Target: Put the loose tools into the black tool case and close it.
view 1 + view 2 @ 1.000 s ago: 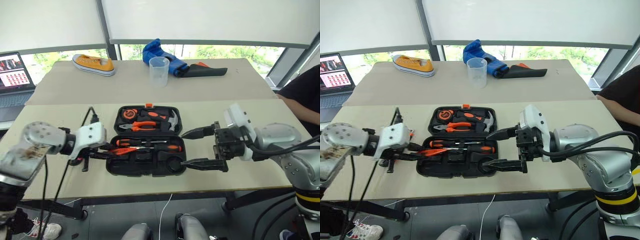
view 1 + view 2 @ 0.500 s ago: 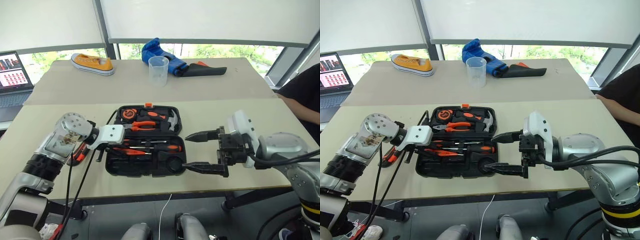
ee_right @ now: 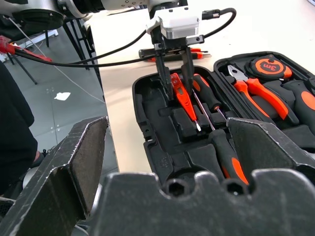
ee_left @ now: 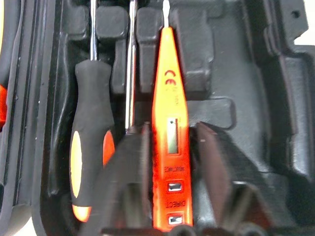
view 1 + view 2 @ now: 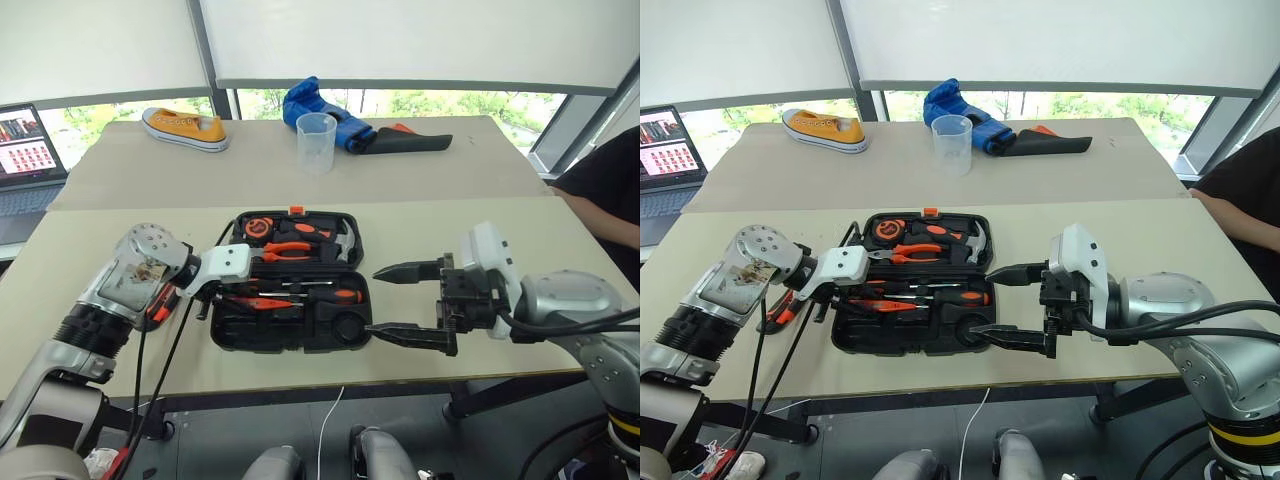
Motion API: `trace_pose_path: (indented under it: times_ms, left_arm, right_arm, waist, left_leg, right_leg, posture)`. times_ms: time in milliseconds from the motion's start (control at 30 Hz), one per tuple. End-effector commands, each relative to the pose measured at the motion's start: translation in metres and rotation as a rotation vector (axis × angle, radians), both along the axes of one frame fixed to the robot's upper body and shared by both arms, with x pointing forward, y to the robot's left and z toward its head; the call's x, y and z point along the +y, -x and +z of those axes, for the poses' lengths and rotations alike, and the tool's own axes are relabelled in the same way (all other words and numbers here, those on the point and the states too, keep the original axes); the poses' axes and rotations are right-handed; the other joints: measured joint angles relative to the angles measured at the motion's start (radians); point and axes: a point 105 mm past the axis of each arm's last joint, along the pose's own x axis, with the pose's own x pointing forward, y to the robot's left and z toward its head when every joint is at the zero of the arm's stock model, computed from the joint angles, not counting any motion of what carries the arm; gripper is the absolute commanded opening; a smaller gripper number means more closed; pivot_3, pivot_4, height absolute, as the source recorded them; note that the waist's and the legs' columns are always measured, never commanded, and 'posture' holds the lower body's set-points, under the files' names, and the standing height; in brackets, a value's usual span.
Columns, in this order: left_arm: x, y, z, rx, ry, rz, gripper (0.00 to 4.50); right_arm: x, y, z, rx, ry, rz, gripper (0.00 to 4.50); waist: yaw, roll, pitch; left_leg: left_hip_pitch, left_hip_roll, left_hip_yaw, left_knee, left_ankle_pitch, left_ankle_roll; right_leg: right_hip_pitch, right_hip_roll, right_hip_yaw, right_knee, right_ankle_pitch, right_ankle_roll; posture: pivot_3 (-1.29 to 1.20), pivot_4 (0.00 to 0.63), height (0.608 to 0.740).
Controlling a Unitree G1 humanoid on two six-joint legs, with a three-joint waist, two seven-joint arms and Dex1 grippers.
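- Head views: black tool case [image 5: 290, 285] open flat on the near beige table [image 5: 100, 250], lid half toward the far side, small orange latch at its far edge.
- Lid half: round tape measure [image 5: 260, 227], orange-handled pliers [image 5: 290, 251] and hammer [image 5: 343, 243] seated in recesses.
- Near half: two long screwdrivers [image 5: 320, 294] with orange-and-black handles lying side by side across the tray; slim orange tester screwdriver [image 5: 250, 301] just nearer, at the left end.
- Utility knife [image 5: 780, 310], orange and black, on the table just left of the case, partly hidden behind the left arm.
- Left gripper [image 5: 840, 292] reaching in over the case's left end, fingers down in the tray.
- Right gripper [image 5: 398, 302] at the case's right edge, pointing left, fingers spread wide, nothing between them.
- Far table [image 5: 440, 170]: yellow shoe [image 5: 187, 127], clear cup [image 5: 317, 141], blue glove [image 5: 320, 110] on a dark flat sheath. Laptop [image 5: 28, 150] at far left; a person's dark sleeve [image 5: 605, 190] at right.
- Left wrist view: tester screwdriver lying in the tray between the two fingers [image 4: 212, 162], a narrow gap visible on each side; fingers apart, not pressing it. One screwdriver handle beside it, a bare shaft between.
- Right wrist view: own fingers [image 3: 81, 162] wide apart; across the case, left gripper standing upright astride the tester's rear end, tester lying slanted in the tray beside the two screwdrivers.
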Motion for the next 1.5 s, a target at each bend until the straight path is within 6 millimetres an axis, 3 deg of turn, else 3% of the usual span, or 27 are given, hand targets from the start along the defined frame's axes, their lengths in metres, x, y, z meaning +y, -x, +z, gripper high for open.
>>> trace_pose_path:
  times_ms: [33,167,200,233,433,467,767,967,1333,1500]
  left_arm:
    - [0.001,0.011,0.034,-0.008,0.112,-0.020,3.31]
    - [0.013,0.007,0.042,-0.047,0.184,0.023,3.31]
    - [0.017,0.004,0.039,-0.058,0.191,0.040,2.75]
    - [0.019,0.001,0.035,-0.067,0.203,0.055,2.56]
    - [0.011,-0.007,0.020,-0.083,0.280,0.070,0.27]
    - [0.009,-0.009,0.020,-0.089,0.296,0.073,0.09]
    - [0.004,-0.006,-0.007,-0.046,0.284,0.090,0.09]
    - [0.004,-0.006,-0.010,-0.046,0.281,0.086,0.09]
    - [0.002,-0.006,-0.033,-0.048,0.257,0.088,0.09]
    - [0.007,-0.005,-0.029,-0.047,0.274,0.108,0.09]
  right_arm:
    - [0.002,0.005,0.008,-0.039,-0.002,0.022,4.50]
    - [0.003,0.003,0.005,-0.031,-0.009,0.020,4.50]
    - [0.004,0.003,0.004,-0.031,-0.010,0.021,4.50]
    - [0.005,0.002,0.003,-0.032,-0.010,0.022,4.50]
    - [0.007,-0.003,0.005,-0.039,-0.016,0.025,4.50]
    - [0.007,-0.003,0.005,-0.039,-0.015,0.024,4.50]
    - [0.006,-0.002,0.003,-0.032,-0.010,0.019,4.50]
    - [0.005,-0.003,0.002,-0.028,-0.010,0.011,4.50]
    - [0.008,-0.003,-0.001,-0.017,-0.012,0.012,4.50]
    - [0.008,-0.004,-0.001,-0.019,-0.009,0.013,4.50]
  waist:
    - [0.001,0.000,0.000]
    - [0.000,0.000,0.000]
    - [0.001,0.000,0.000]
    - [0.001,0.000,0.000]
    - [0.004,0.000,0.000]
    - [0.004,0.000,0.000]
    - [0.000,0.000,0.000]
    - [0.003,0.000,0.000]
    - [0.003,0.000,-0.001]
    - [0.002,0.000,-0.002]
  left_leg:
    - [-0.001,0.000,0.000,0.000,0.000,0.000]
    - [-0.002,0.000,0.000,0.002,0.000,0.000]
    - [-0.002,0.000,0.000,0.002,0.000,0.000]
    - [-0.002,0.000,0.000,0.003,0.000,0.000]
    - [-0.003,-0.001,0.000,0.006,0.000,0.000]
    - [-0.003,-0.001,0.000,0.006,0.000,0.000]
    - [-0.004,-0.001,0.000,0.006,0.000,0.000]
    - [-0.003,-0.001,0.000,0.006,0.000,0.000]
    - [-0.003,-0.001,0.000,0.006,0.000,0.000]
    - [-0.002,-0.001,0.000,0.006,0.000,0.000]
  right_leg:
    - [0.000,0.000,0.000,0.000,0.000,0.000]
    - [-0.002,0.000,-0.001,0.000,0.000,0.000]
    - [-0.002,0.000,0.000,0.000,0.000,0.000]
    - [-0.002,0.000,0.000,0.000,0.000,0.000]
    - [-0.002,0.000,0.000,0.000,0.000,0.000]
    - [-0.002,0.000,0.000,0.000,0.001,0.001]
    - [-0.003,0.000,0.000,0.000,0.001,0.000]
    - [-0.002,-0.001,0.000,0.000,0.001,0.000]
    - [-0.002,-0.001,0.000,0.001,0.001,0.001]
    - [-0.001,-0.001,0.000,0.001,0.001,0.001]
  posture:
    - [0.00,0.150,0.731]
    - [0.00,0.150,0.731]
    - [0.00,0.150,0.731]
    - [0.00,0.150,0.731]
    - [0.00,0.150,0.731]
    - [0.00,0.150,0.731]
    - [0.00,0.150,0.731]
    - [0.00,0.150,0.731]
    - [0.00,0.150,0.731]
    - [0.00,0.150,0.731]
